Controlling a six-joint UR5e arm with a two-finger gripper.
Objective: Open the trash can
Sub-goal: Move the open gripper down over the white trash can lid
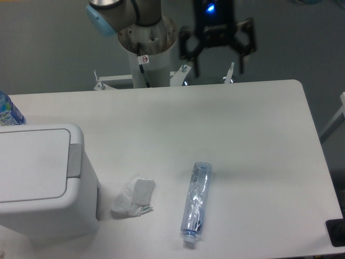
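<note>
Trash can (40,183) sits near-left with its lid shut, well apart from your gripper (217,67), which hangs far-side, fingers spread and empty, so head near-left.

Trash can (40,183) left; wad (133,197), then bottle (196,204) rightward, apparently apart.

Grey arm (141,21) — pale-blue joint cap, black pincer (218,67) — blue light.
</note>
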